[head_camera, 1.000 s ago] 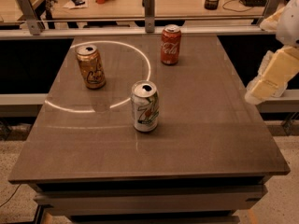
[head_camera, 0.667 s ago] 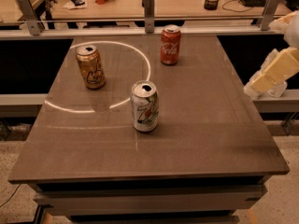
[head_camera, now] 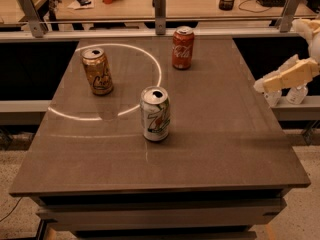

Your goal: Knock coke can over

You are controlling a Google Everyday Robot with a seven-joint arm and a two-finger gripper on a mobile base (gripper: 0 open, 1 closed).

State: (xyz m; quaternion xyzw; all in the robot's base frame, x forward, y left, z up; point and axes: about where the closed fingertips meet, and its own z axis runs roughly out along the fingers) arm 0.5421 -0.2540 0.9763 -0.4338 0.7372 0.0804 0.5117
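The coke can [head_camera: 183,47], red with white script and a silver top, stands upright at the far middle of the brown table [head_camera: 240,149]. My gripper [head_camera: 270,84], cream-coloured, hangs off the table's right edge, pointing left. It is well to the right of the coke can and a little nearer to me, and touches nothing.
A gold-brown can [head_camera: 97,71] stands upright at the far left. A white and green 7-Up can [head_camera: 155,113] stands upright in the middle. A bright ring of light lies on the tabletop between them. A metal rail [head_camera: 160,32] with posts runs behind the table, with a desk beyond it.
My gripper has swung from a steep tilt to nearly level and its tip has come closer to the table's right edge. The three cans have not moved.
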